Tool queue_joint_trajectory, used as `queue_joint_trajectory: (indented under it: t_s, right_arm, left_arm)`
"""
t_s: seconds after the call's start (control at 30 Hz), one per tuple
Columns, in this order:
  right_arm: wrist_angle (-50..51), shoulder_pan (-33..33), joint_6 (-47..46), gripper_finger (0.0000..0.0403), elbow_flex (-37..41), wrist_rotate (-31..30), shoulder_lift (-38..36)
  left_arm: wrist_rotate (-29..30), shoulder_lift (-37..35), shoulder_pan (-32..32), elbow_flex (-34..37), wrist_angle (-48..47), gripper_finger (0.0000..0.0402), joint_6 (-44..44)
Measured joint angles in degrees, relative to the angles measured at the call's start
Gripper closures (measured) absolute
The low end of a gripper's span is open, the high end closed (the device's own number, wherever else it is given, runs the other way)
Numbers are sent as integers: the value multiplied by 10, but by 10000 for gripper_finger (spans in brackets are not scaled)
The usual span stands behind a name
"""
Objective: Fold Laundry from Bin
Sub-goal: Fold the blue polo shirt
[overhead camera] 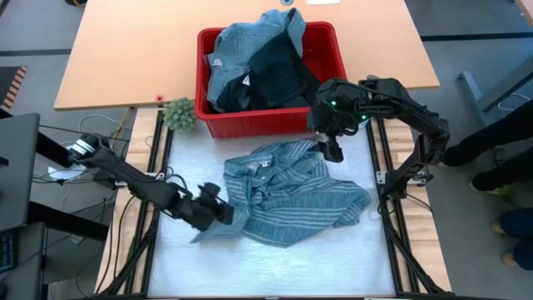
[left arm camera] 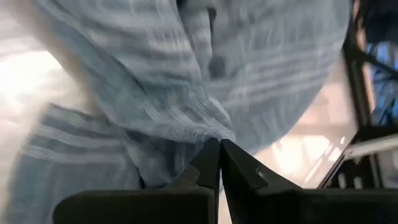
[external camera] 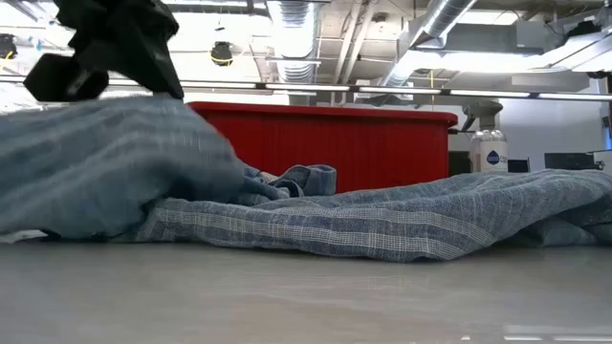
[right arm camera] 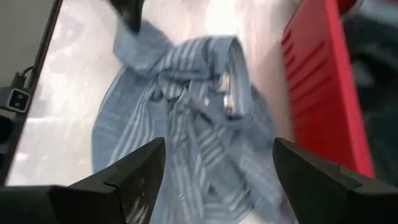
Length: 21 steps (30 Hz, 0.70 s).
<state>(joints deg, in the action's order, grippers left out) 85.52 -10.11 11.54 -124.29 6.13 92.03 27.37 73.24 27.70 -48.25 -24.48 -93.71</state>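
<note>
The striped shirt lies crumpled on the counter before the red bin; the left claw is clamped on its near-left edge; the right claw gapes above its far-right end.

Silver ventilation ducts run across the bright ceiling. A white spray bottle stands behind, and a light wooden tabletop spreads beyond the white work surface.
</note>
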Motion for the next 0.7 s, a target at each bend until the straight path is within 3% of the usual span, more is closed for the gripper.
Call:
queue_joint_trajectory:
  t_s: [0.13,0.33,0.6,0.7]
  right_arm:
    - [21,7,-34,83,34,0,-7]
    - [-28,66,-36,83,157,-2,-25]
    - [-285,163,-67,83,414,-3,-73]
    - [-392,203,-105,83,501,-55,-89]
  left_arm:
    - [63,-72,0,0,-74,402,-15]
    - [149,-180,0,0,-152,401,-15]
    - [203,-265,-11,0,-206,401,1]
    - [216,-281,-22,0,-212,401,18]
